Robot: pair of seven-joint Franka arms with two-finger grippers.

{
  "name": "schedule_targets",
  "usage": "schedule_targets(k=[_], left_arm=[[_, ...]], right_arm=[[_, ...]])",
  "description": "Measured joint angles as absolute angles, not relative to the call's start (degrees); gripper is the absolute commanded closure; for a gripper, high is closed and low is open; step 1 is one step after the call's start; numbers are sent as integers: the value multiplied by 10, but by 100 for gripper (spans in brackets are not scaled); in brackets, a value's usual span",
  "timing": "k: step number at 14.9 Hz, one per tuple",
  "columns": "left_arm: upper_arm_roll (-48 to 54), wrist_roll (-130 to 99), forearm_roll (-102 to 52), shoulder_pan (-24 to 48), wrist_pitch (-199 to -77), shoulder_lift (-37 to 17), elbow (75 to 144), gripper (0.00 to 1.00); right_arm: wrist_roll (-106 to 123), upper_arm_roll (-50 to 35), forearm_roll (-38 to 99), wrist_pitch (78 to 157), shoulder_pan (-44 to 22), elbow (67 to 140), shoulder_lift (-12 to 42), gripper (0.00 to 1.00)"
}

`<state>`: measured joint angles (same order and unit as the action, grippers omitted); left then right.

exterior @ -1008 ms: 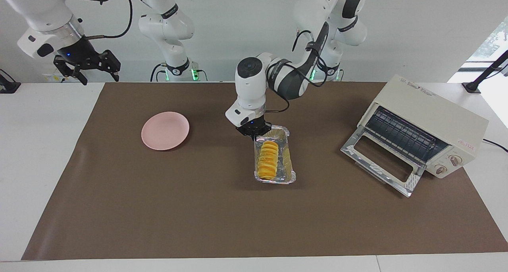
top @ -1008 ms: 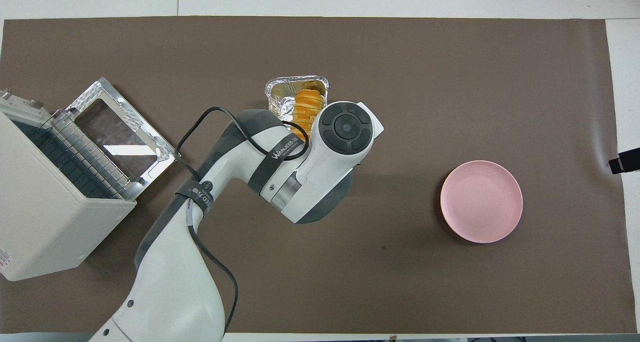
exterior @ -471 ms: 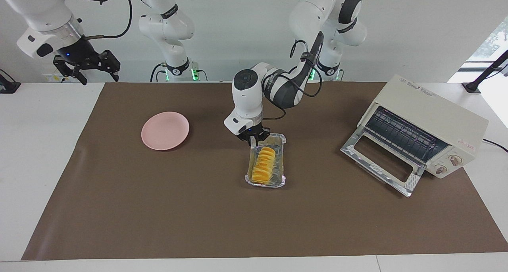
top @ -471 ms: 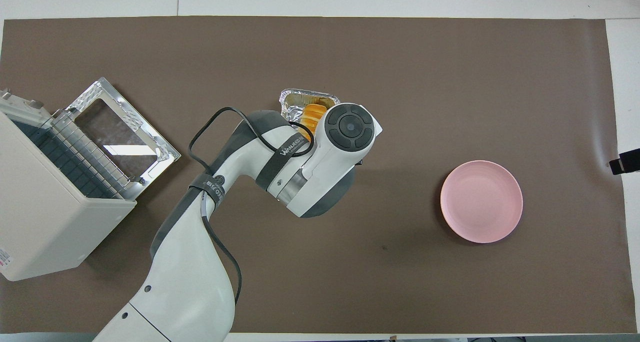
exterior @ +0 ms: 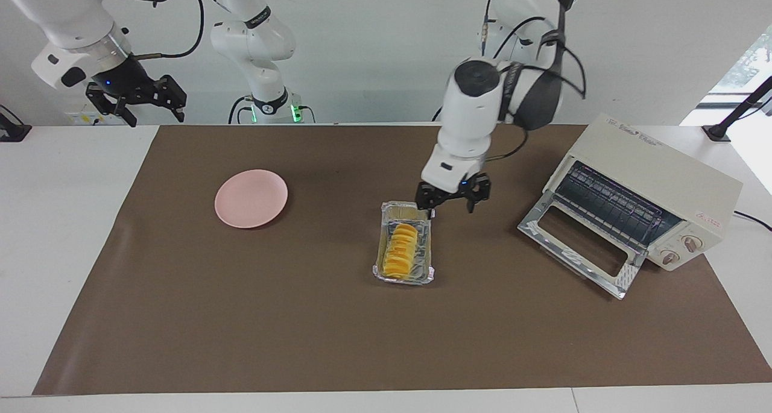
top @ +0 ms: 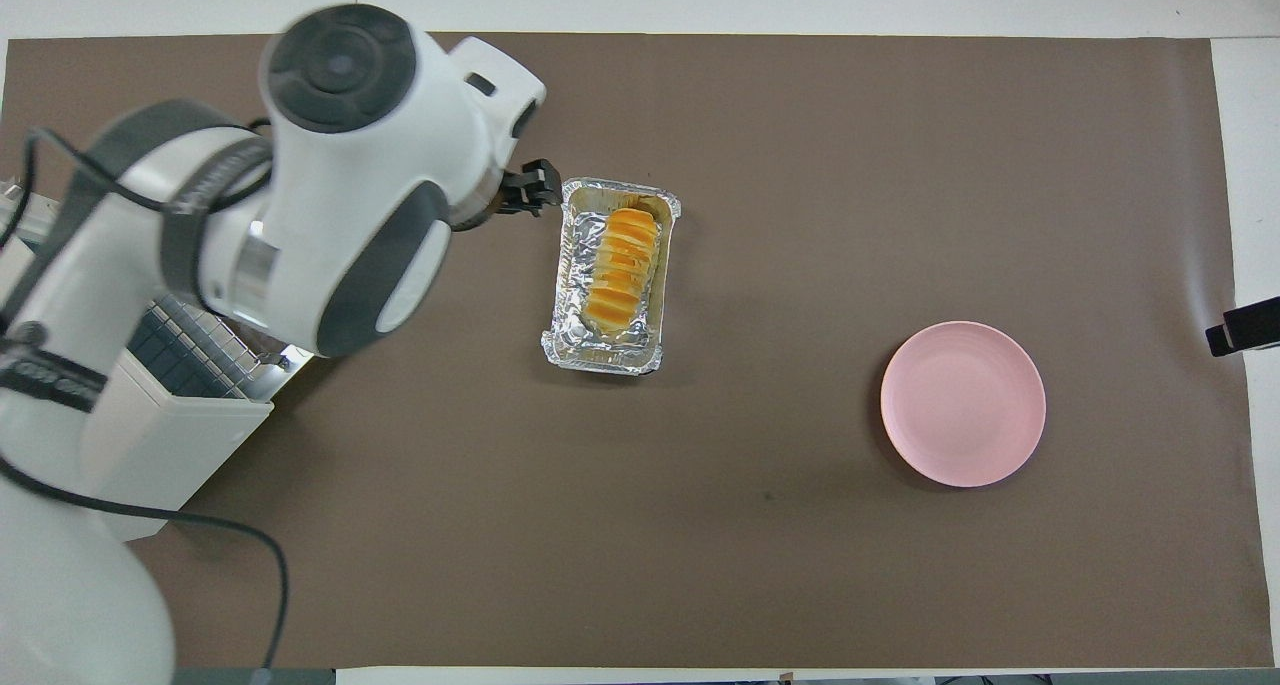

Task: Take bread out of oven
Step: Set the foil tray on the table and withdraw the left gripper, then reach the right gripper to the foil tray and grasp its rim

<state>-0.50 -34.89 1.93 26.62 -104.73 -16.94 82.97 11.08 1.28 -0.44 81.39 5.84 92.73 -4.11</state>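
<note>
Now, line by line:

Just changed: the left pincer [exterior: 452, 200], which a second ago was clamped on the foil tray [exterior: 382, 262] at the end nearer the robots, has let go and risen away toward the oven [exterior: 648, 190].

Meaning for the task: I judge the bread [exterior: 400, 250] as delivered; it is out of the oven and sitting in the foil tray on the table [exterior: 301, 340], about midway between the pink plate [exterior: 251, 198] and the oven's dropped door (which still hangs open).

Left pincer: fingers spread wide, holding nothing, hanging in the air just beside the tray's end farther from the robots, touching neither tray nor bread.

Right pincer [exterior: 136, 99]: spread open and empty, waiting up high at the right arm's end of the table.

Remaining: probably the left arm's retreat and a grip by the right pincer; closing the door isn't asked for.
</note>
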Motion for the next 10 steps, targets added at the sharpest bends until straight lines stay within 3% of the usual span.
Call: schedule_targets(k=[5,10], left_arm=[[-13,-283,16,118,-877,-126,779,0],[-17,-115,15,71,-777,-64,765,0]], right_arm=[[-21,5,-4,891,-19,980,-41,0],[-174,3,-3,970,-119,995,10,0]])
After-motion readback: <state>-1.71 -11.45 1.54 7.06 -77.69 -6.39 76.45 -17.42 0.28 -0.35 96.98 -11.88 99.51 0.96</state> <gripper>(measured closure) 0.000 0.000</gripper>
